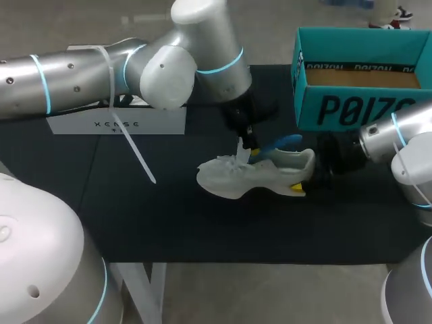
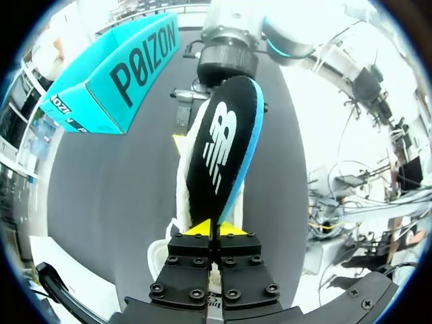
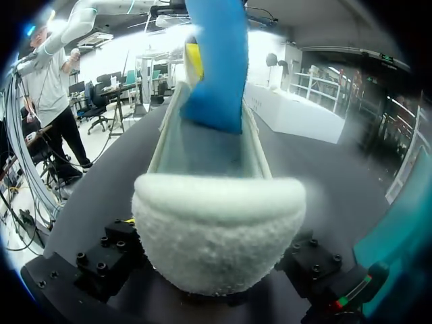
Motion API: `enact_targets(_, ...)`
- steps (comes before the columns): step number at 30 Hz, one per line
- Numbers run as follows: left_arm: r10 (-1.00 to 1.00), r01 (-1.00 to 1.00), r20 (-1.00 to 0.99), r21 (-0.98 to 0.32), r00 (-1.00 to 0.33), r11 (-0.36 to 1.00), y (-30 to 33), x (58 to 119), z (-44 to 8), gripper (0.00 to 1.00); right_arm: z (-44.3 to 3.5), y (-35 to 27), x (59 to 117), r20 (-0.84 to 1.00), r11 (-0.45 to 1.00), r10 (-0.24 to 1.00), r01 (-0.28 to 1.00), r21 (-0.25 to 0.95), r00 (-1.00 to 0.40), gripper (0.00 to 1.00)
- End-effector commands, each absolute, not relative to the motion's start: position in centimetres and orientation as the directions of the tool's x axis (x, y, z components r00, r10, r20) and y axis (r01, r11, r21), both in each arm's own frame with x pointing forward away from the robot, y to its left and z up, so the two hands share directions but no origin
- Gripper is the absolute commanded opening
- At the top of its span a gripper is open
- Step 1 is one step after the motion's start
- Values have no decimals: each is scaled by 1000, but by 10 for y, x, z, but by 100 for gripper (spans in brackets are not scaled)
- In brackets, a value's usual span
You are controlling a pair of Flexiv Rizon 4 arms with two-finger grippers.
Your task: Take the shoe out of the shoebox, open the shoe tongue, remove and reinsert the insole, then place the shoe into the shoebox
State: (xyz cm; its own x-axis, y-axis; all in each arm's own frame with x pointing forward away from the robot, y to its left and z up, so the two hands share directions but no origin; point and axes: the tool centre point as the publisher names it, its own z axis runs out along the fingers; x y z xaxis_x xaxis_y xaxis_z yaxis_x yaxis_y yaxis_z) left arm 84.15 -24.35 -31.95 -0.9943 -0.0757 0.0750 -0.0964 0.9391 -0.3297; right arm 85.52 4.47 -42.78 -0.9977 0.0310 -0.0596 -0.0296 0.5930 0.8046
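A white shoe (image 1: pixel 253 177) stands upright on the black table, toe toward my left arm. My left gripper (image 1: pixel 247 146) hangs over the shoe's opening, shut on one end of the insole (image 1: pixel 281 142), which sticks up out of the shoe. In the left wrist view the insole (image 2: pixel 223 145) has a black top and blue edge and runs ahead from the shut gripper (image 2: pixel 216 229), with the shoe (image 2: pixel 179 196) under it. My right gripper (image 1: pixel 305 181) holds the heel; the fuzzy heel (image 3: pixel 219 233) fills the gap between its wide-set fingers (image 3: pixel 101 266), and the blue insole (image 3: pixel 216 67) rises beyond.
The teal shoebox (image 1: pixel 364 101) stands open at the back right, close behind my right arm; it also shows in the left wrist view (image 2: pixel 115 74). A white box (image 1: pixel 115 123) sits at the back left under my left arm. A white strap (image 1: pixel 138 154) dangles from that arm.
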Motion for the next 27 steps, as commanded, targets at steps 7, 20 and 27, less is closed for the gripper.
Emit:
enact_targets(7,-27,-67,98,-437,-995,897,-269,847,-305,0,-432,46,855,-61,595,31,-31,803,-998,0)
enact_targets(20,63,24,57,-515,-996,857,-302,839,-252,0,-432,46,855,-61,595,31,-31,803,-998,0)
enact_targets(27,185,113,79,-544,-980,831,-297,827,-191,0,-432,46,855,-61,595,31,-31,803,-998,0)
